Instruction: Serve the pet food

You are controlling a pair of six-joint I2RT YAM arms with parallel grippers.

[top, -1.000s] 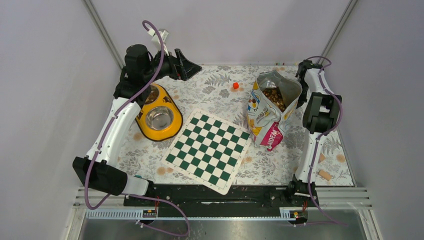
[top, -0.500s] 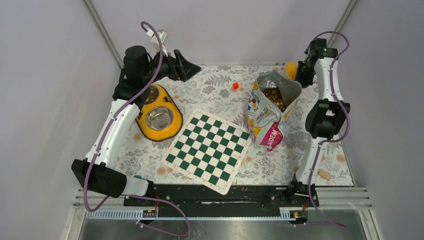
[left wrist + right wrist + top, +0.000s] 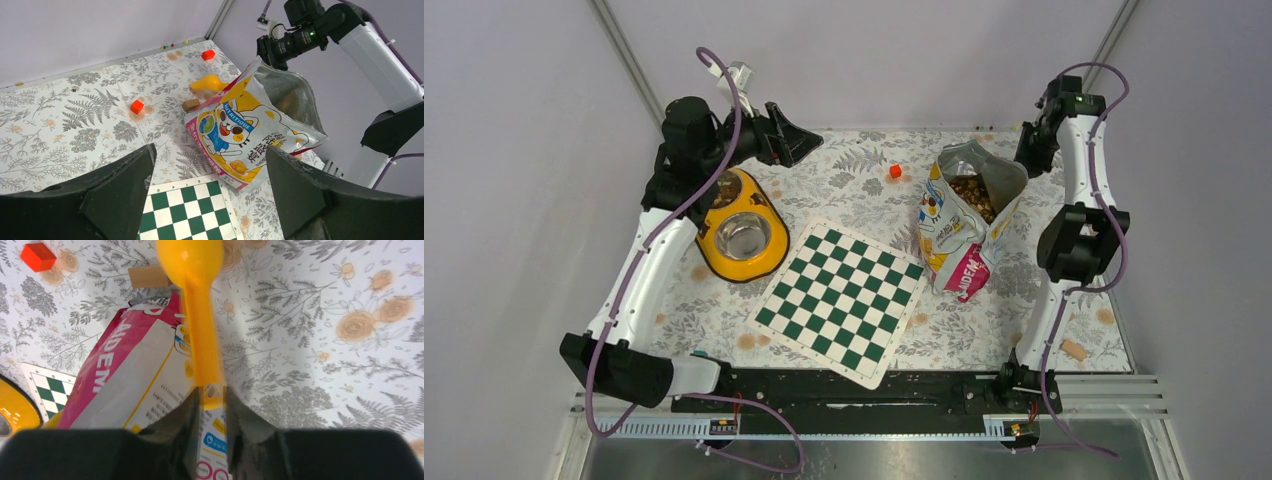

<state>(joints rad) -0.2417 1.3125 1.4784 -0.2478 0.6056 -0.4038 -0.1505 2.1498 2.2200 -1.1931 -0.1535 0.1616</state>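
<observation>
- The right pincer [image 3: 212,400] is squeezed nearly shut on the thin handle of a yellow scoop [image 3: 202,340]. The round end points to the top of the wrist picture. I cannot tell if anything is in it.
- Right beside the scoop is the food bag [image 3: 964,230]. It stands at the right middle of the top picture with its mouth open.
- The pet food [image 3: 972,192] is a brown heap down inside that open mouth. A bit more seems to lie in the top cup of the yellow bowl [image 3: 744,270] on the left, half hidden by the arm.
- The left pincer [image 3: 209,152] is wide open and holds nothing. It hangs in the air at the upper left, near the bowl.
- I think the bits are small, hard and light, and they will roll and spill. Do not pinch them. Dig them out with the scoop and keep it flat on the way to the bowl.
- The bag looks soft and crinkly, so a push could fold or tip it.
- A chessboard [image 3: 839,300] lies in the middle of the surface, and a red cube [image 3: 894,171] sits near the top.
</observation>
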